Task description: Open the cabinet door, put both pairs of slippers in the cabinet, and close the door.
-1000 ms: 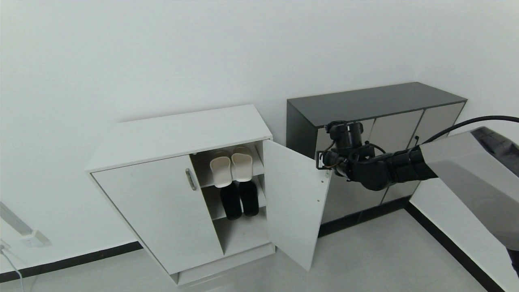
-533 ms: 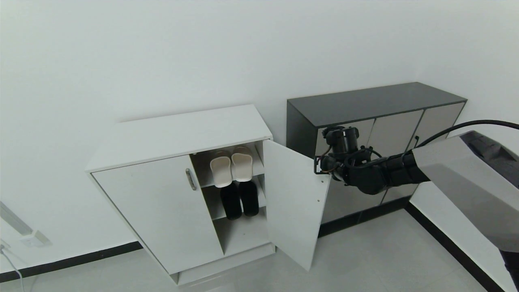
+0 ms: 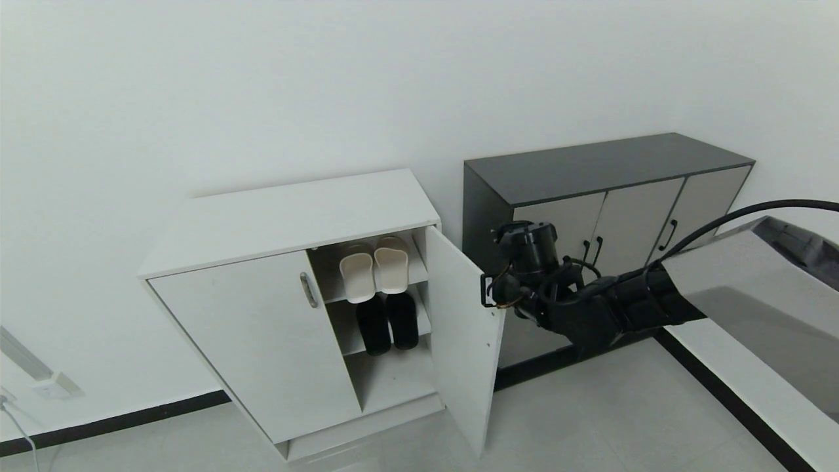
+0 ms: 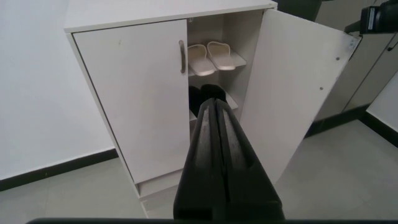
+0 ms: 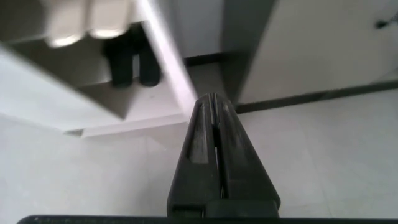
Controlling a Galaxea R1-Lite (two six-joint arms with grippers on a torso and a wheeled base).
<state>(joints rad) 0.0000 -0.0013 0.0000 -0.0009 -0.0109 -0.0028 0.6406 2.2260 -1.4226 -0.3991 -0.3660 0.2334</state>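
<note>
Closing step: white slippers [image 3: 375,269] and black slippers [image 3: 388,322] are shelved. Right gripper [image 3: 488,290], pinched together and empty, seemingly touches the ajar cabinet door [image 3: 462,328] at its edge; next, push it leftward.

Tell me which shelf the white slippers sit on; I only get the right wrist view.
Observer: The white slippers lie on the top shelf, the black slippers one level lower.
Operator: Where is the right pincer?
Observer: The right pincer is at the top free corner of the right door, which stands partly open.
Operator: And the left door?
Observer: The left door is shut.
</note>
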